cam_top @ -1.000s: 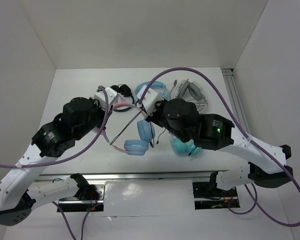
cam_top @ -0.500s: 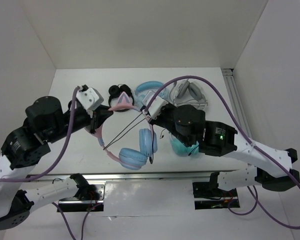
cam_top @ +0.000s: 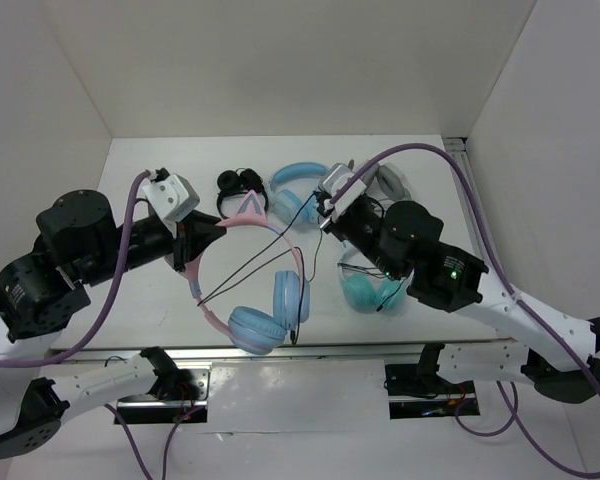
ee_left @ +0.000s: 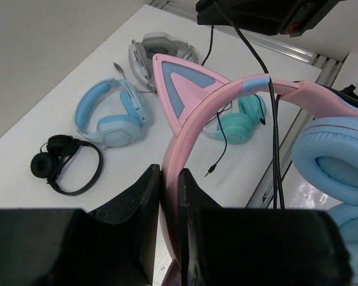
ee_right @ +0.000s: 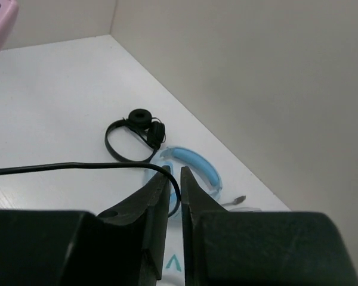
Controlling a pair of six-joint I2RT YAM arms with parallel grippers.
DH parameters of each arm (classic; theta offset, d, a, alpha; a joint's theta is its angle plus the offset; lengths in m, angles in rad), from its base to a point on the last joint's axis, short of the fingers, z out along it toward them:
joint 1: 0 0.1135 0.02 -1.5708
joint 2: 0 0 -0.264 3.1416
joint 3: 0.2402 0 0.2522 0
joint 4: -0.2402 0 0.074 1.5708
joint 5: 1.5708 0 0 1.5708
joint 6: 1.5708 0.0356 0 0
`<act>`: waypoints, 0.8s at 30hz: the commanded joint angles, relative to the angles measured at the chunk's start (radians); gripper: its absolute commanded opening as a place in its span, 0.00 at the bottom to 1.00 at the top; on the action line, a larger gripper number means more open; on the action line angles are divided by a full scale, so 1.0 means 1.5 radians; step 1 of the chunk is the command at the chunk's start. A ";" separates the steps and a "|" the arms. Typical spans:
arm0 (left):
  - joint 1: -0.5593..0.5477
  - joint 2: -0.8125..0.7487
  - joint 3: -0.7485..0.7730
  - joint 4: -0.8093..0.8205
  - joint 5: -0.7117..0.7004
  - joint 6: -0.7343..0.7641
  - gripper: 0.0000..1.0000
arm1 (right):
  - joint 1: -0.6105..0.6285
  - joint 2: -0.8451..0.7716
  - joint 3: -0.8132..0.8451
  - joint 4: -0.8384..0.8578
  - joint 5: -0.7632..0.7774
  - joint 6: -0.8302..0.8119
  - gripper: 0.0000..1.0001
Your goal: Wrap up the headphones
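Pink cat-ear headphones with light blue ear cups [cam_top: 252, 330] are held above the tabletop's [cam_top: 130, 165] near edge. The left hand [cam_top: 200, 242] pinches the headband. The thin black cable [ee_right: 77, 165] slants toward the far right corner into the right hand [ee_right: 174, 179], whose fingers are almost together; whether they grip it cannot be told.

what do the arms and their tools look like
The left arm and right arm have white links and bulky black joint housings, each trailing a purple cable. A green light glows on the right arm. The left tool and right tool have black, flat fingers.
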State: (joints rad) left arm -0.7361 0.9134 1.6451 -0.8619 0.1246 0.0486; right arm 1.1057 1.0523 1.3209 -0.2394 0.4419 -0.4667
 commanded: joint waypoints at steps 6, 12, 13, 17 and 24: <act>-0.004 0.001 0.039 0.039 0.028 -0.086 0.00 | -0.040 0.011 -0.058 0.116 -0.094 0.069 0.20; -0.004 0.013 0.068 0.052 -0.040 -0.143 0.00 | -0.054 0.011 -0.125 0.203 -0.140 0.107 0.26; -0.004 0.013 0.068 0.052 -0.049 -0.150 0.00 | -0.054 0.011 -0.135 0.218 -0.146 0.113 0.28; -0.004 0.026 0.096 0.046 -0.067 -0.183 0.00 | -0.092 0.005 -0.184 0.295 -0.221 0.148 0.31; -0.004 0.051 0.150 0.028 -0.076 -0.216 0.00 | -0.235 0.037 -0.264 0.425 -0.454 0.271 0.36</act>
State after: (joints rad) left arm -0.7380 0.9848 1.8065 -0.9016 0.0257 -0.1917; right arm 0.8043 1.0801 0.9520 0.2111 -0.0586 -0.1669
